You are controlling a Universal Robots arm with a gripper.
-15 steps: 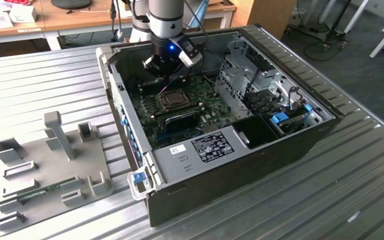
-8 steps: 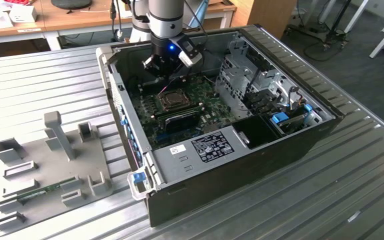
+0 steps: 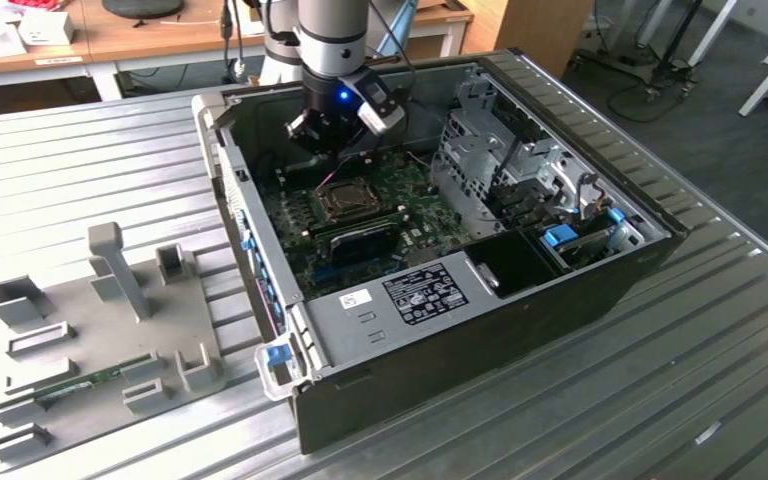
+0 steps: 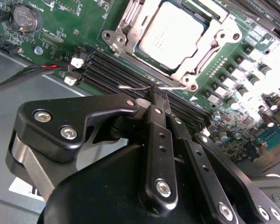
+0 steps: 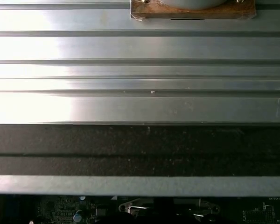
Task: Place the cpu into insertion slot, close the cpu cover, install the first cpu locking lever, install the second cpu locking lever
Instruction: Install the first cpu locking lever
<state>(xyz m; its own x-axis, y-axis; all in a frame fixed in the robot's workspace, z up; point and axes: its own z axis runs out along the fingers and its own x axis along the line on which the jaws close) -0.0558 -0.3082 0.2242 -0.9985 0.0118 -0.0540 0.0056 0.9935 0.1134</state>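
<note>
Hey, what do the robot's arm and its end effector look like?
The silvery grey cylindrical arm ends in a black wrist with a small blue light and a pale grey box at its side. The matte black end effector has rounded link plates joined by silver screws and pins, tapering to slim bars dotted with small holes.

**Second wrist view:** the insertion slot (image 4: 210, 51) is cut off by the picture's edge. The gripper (image 4: 156, 93) hides part of the memory slots (image 4: 107, 70) (whether its closed tips pinch the wire lever (image 4: 128, 87) cannot be told). **First wrist view:** the slot's metalwork is again cropped at the edge.
</note>
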